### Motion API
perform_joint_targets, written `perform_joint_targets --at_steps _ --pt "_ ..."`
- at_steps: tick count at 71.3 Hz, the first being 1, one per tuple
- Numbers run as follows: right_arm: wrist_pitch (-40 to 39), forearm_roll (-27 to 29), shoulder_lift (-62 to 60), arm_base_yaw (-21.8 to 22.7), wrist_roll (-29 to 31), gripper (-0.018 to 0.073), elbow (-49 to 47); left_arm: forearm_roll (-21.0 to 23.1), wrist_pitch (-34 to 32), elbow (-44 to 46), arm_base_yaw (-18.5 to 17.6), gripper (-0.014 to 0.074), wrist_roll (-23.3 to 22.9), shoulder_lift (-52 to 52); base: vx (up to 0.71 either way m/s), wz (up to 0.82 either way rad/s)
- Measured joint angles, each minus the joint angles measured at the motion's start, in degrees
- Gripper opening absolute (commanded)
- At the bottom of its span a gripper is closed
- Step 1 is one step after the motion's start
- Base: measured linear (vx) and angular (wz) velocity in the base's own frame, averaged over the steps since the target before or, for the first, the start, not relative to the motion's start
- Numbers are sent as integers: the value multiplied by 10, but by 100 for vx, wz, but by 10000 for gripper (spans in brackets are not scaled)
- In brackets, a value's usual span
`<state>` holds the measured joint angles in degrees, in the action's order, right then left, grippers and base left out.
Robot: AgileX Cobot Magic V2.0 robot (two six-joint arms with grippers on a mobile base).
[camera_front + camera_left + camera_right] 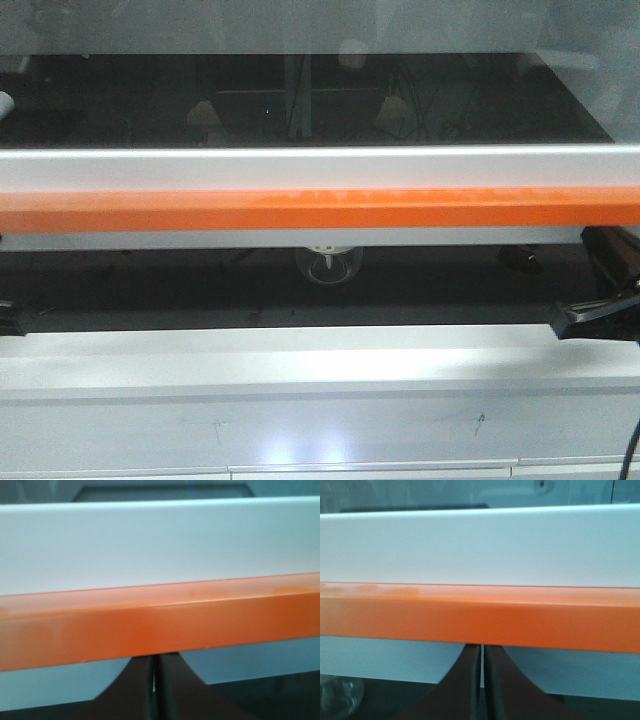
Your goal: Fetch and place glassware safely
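Note:
The glass jar (328,265) stands on the dark shelf, under the orange bar (320,210). The bar hides its lid and top, and only the clear lower body shows. It also shows blurred at the bottom left of the right wrist view (337,697). My left gripper (155,657) is shut and empty, its tips just below the orange bar (160,625). It shows at the far left edge of the front view (12,318). My right gripper (482,649) is shut and empty, under the orange bar (480,617), and sits at the right of the front view (565,318). Both are well apart from the jar.
A white rail (320,165) tops the orange bar across the whole width. A glossy dark surface (300,100) lies behind it. A white ledge (320,360) runs along the front, with cabinet fronts below. A black cable (630,450) hangs at the right.

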<state>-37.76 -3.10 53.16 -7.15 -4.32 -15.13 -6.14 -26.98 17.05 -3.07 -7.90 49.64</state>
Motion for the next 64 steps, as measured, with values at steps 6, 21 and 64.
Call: perform_joint_targets --at_steps 6,21,64 --pt "-2 0 -22 0 0 -1 -3 0 -12 5 0 -8 0 -12 0 0" --pt "3 -8 -84 0 0 -1 -15 2 -18 21 0 -8 -1 -56 0 0" --pt "298 -298 -329 0 -304 -1 13 -20 348 -20 -15 -8 -2 -324 0 0"
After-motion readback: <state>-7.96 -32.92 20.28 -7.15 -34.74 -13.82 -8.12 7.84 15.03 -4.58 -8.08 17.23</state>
